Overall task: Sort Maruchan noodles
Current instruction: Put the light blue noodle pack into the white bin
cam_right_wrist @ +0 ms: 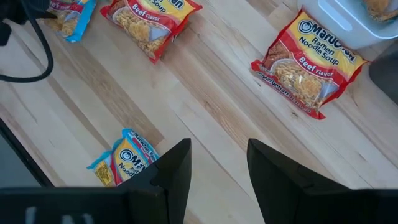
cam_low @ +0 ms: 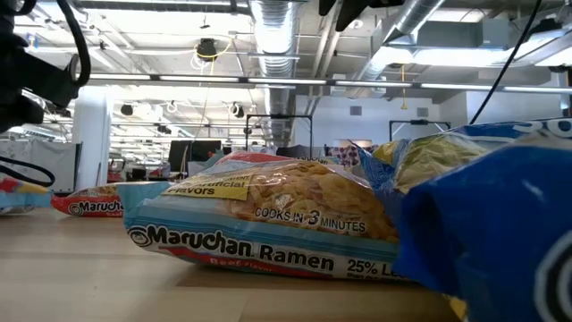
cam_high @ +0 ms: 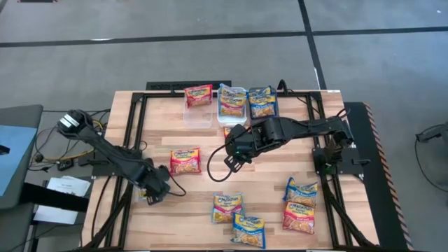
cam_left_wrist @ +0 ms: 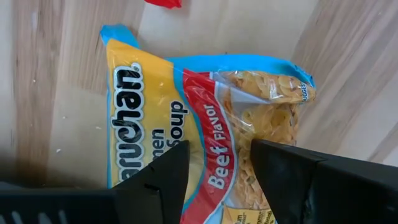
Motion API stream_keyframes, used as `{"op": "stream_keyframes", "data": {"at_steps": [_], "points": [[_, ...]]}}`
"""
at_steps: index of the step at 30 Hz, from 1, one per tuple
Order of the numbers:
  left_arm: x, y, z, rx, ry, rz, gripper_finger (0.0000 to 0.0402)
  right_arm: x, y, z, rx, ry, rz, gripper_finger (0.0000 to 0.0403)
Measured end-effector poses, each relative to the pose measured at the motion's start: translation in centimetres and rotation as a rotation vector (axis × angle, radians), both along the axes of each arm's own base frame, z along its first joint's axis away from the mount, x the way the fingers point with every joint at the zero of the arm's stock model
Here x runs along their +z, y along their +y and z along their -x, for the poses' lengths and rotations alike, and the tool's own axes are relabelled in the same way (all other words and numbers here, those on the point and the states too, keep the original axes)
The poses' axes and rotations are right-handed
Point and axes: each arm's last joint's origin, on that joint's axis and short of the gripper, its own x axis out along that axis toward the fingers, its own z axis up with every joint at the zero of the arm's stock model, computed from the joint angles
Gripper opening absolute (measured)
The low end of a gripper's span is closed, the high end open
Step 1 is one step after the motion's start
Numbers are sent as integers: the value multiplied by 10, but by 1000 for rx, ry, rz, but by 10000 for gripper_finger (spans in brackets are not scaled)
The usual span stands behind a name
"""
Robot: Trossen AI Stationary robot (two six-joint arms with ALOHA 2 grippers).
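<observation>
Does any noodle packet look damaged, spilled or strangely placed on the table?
Nothing stands out. The noodle packets lie flat and closed, simply scattered on the wooden table, some in the bins at the back.

1. I work over a pale butcher-block wooden table (cam_high: 189, 203), its planks running lengthwise and framed by black metal rails (cam_high: 133, 133).
2. At the table's far edge sit a clear plastic bin (cam_high: 198, 115) and, just beside it, a white plastic bin (cam_high: 232, 94).
3. A grey carpeted floor (cam_high: 210, 35) crossed by dark lines surrounds the table.
4. Off to my left lies a sheet of white paper (cam_high: 66, 187).
5. Beyond the table, silver ceiling ducts (cam_low: 281, 36) and white beams span a bright open workroom.
</observation>
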Motion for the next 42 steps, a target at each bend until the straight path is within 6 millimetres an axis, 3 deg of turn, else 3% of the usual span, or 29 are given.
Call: {"op": "stream_keyframes", "data": {"at_steps": [7, 16, 24, 36, 42], "points": [[-2, -1, -2, -1, -6, -10, 140, 0, 0, 0, 0, 0, 0, 180], [-4, -1, -3, -44, -21, -29, 10, 0, 0, 0, 1, 0, 0, 180], [15, 1, 0, -69, -52, -2, 0, 0, -4, -1, -12, -4, -1, 180], [70, 8, 2, -23, -365, 33, 0, 0, -29, -4, 16, 12, -47, 180], [85, 15, 3, 29, -508, 36, 0, 2, -48, -9, 86, -28, -154, 180]]}}
